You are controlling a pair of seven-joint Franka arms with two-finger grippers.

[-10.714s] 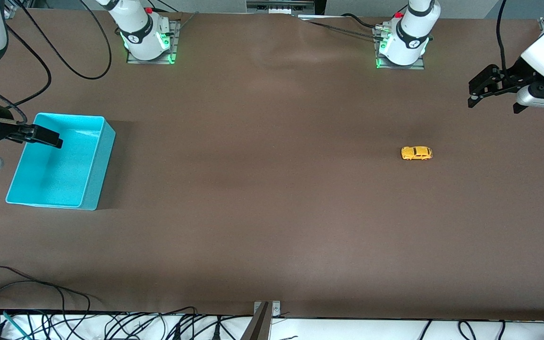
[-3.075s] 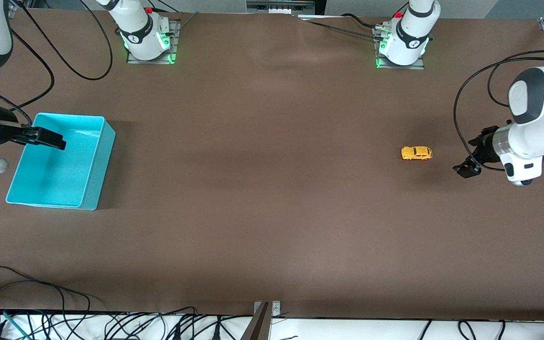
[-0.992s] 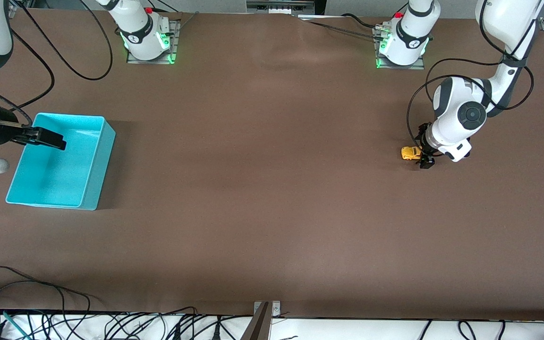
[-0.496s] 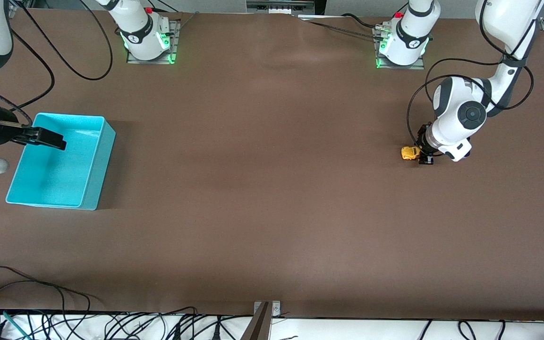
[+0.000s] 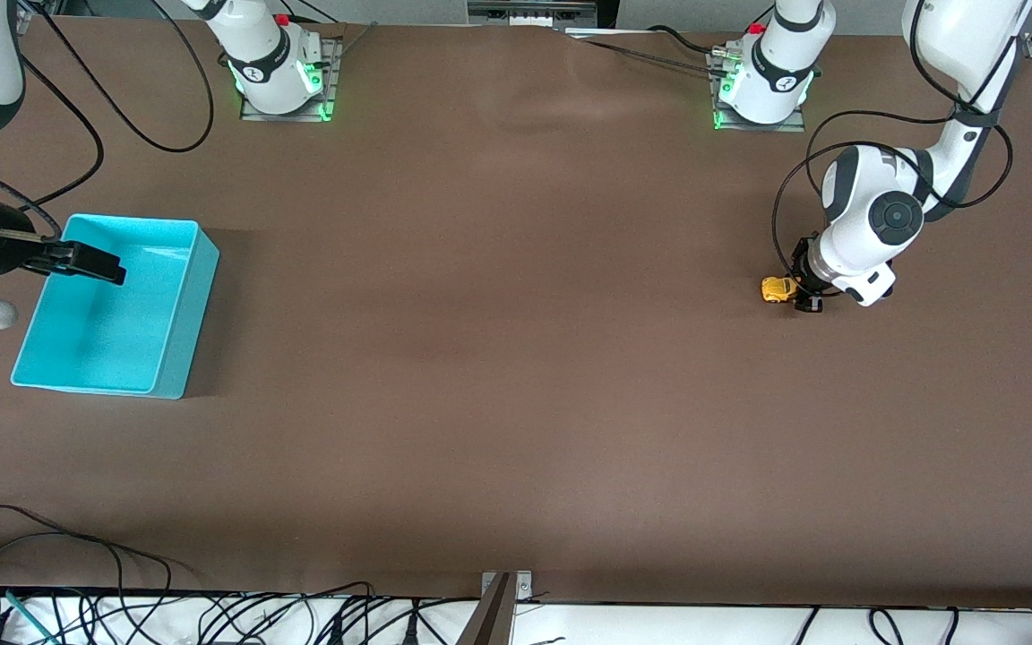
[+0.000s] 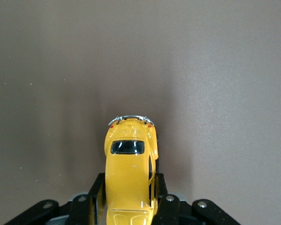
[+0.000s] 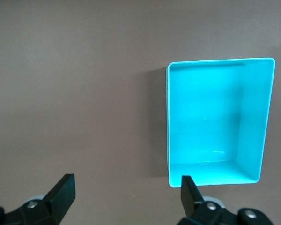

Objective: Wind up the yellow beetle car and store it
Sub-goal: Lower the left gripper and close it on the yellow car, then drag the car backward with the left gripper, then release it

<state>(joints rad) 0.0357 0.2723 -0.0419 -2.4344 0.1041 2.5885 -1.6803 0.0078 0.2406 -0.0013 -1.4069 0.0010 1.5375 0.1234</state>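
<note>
The yellow beetle car (image 6: 129,173) sits on the brown tabletop (image 5: 498,358) well apart from the turquoise bin (image 5: 198,296), toward the left arm's end, and the left tool (image 5: 804,288) has its two fingers (image 6: 94,194) pinching the car's flanks low on the body, wheels apparently on the surface. The toy looks light, hard and glossy, so a squeeze across the narrow sides suits it, though the rounded shell could slip if taken too high; the chrome bumper looks like the delicate part. Winding likely means dragging it backward with the wheels pressed down, so the hold should stay low and firm. The right tool (image 7: 124,192) waits spread wide above the bin, nothing between its fingers
</note>
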